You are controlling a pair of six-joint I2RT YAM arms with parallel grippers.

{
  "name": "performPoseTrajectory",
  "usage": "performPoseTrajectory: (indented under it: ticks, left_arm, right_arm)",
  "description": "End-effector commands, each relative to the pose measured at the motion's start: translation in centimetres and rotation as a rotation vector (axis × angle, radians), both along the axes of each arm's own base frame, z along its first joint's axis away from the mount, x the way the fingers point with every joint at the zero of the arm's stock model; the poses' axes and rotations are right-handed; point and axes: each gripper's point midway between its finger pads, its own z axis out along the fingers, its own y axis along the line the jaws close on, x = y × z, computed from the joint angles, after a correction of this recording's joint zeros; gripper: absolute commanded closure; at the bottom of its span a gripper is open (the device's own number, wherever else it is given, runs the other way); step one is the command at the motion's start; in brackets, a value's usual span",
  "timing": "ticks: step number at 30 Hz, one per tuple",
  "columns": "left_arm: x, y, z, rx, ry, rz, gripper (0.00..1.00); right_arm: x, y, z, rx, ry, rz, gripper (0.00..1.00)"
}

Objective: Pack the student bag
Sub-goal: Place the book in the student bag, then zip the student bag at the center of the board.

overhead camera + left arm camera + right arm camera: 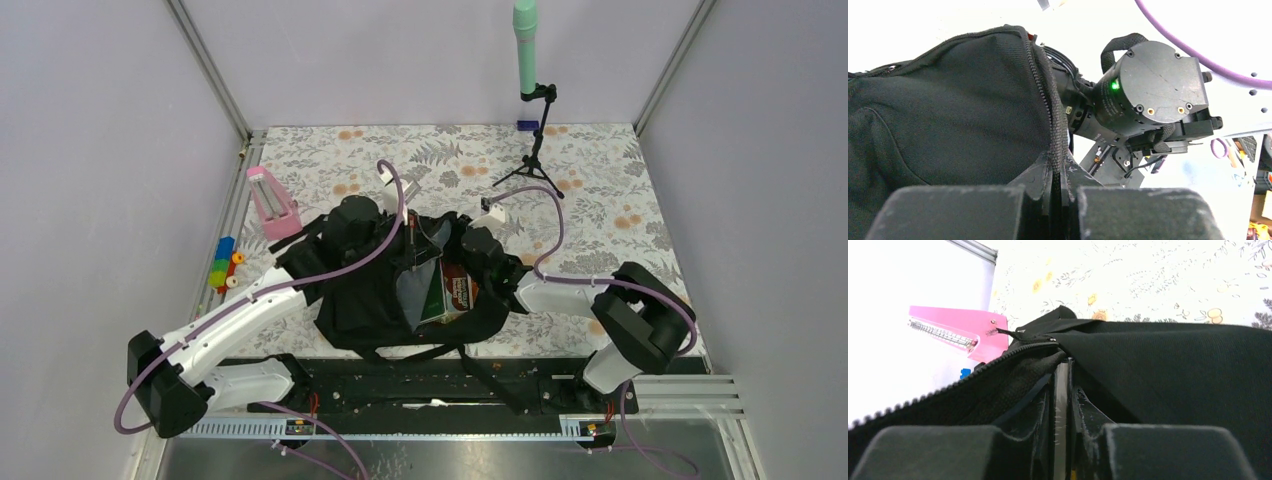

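The student bag (370, 300) lies mid-table, a large black backpack with its zip open and grey lining showing. A book (456, 290) with a red and green cover sits in the opening. My left gripper (405, 238) is shut on the bag's zipper edge (1058, 125), and the fabric strip is pinched between its fingers (1060, 172). My right gripper (458, 258) is at the opening's right side. It is slightly open at the bag's edge and grey lining, with the bag's black fabric (1173, 370) draped around it.
A pink stapler-like object (270, 200) stands left of the bag, also seen as the pink object (960, 330). Coloured blocks (226, 266) lie near the left rail. A mint-green microphone on a black tripod (530, 100) stands at the back right. The bag's straps (470, 360) trail over the near edge.
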Motion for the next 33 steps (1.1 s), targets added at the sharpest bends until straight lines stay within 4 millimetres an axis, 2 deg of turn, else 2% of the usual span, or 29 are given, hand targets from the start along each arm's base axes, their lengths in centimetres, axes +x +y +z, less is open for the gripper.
performPoseTrajectory:
  ticks: [1,4,6,8,10,15,18,20,22,24,27,30,32,33]
  left_arm:
    - [-1.6,-0.8,3.7,-0.146,-0.035,-0.067,1.00]
    - [-1.4,-0.4,3.1,-0.133,-0.038,-0.041,1.00]
    - [-0.9,0.0,2.6,-0.117,-0.046,-0.007,1.00]
    - [-0.7,0.1,2.2,-0.103,-0.047,0.003,1.00]
    - [-0.7,0.2,2.0,-0.088,-0.051,-0.002,1.00]
    - [-0.2,0.2,0.6,-0.014,-0.060,0.013,0.99]
    - [0.0,-0.2,-1.6,0.048,-0.052,0.048,0.99]
    - [-0.2,-0.9,-3.4,0.094,-0.036,0.062,0.98]
    - [-0.3,-2.0,-4.8,0.125,-0.027,0.085,0.94]
    - [-0.6,-3.6,-5.7,0.119,0.000,0.092,0.84]
    - [-1.7,-6.9,-6.1,0.072,0.057,0.058,0.58]
    - [-4.0,-10.4,-5.7,0.071,0.065,-0.014,0.32]
    - [-5.1,-11.6,-5.2,0.122,0.007,-0.028,0.19]
    - [-5.6,-11.5,-5.3,0.164,-0.014,-0.032,0.11]
  right_arm:
    - [2.0,-1.9,-0.4,-0.246,-0.116,-0.071,0.67]
    - [1.1,-3.7,-0.8,-0.332,-0.111,-0.074,0.45]
    - [0.4,-5.7,-1.2,-0.400,-0.105,-0.100,0.36]
    - [-0.1,-8.5,-1.6,-0.501,-0.091,-0.157,0.30]
    - [-0.8,-10.4,-1.3,-0.559,-0.091,-0.163,0.26]
    - [-2.1,-13.1,-0.2,-0.623,-0.073,-0.099,0.22]
    - [-3.1,-14.9,1.2,-0.657,-0.074,-0.083,0.20]
    - [-3.7,-15.8,2.2,-0.637,-0.067,-0.059,0.14]
    - [-4.6,-16.8,2.2,-0.603,-0.021,-0.019,0.13]
    - [-5.5,-17.0,3.0,-0.547,-0.012,0.027,0.12]
    - [-7.2,-17.1,4.9,-0.516,-0.041,0.092,0.05]
    - [-8.5,-17.9,6.9,-0.516,-0.057,0.097,0.01]
    - [-8.9,-18.6,7.9,-0.540,-0.062,0.094,0.00]
    - [-8.9,-18.8,8.4,-0.555,-0.065,0.096,0.00]
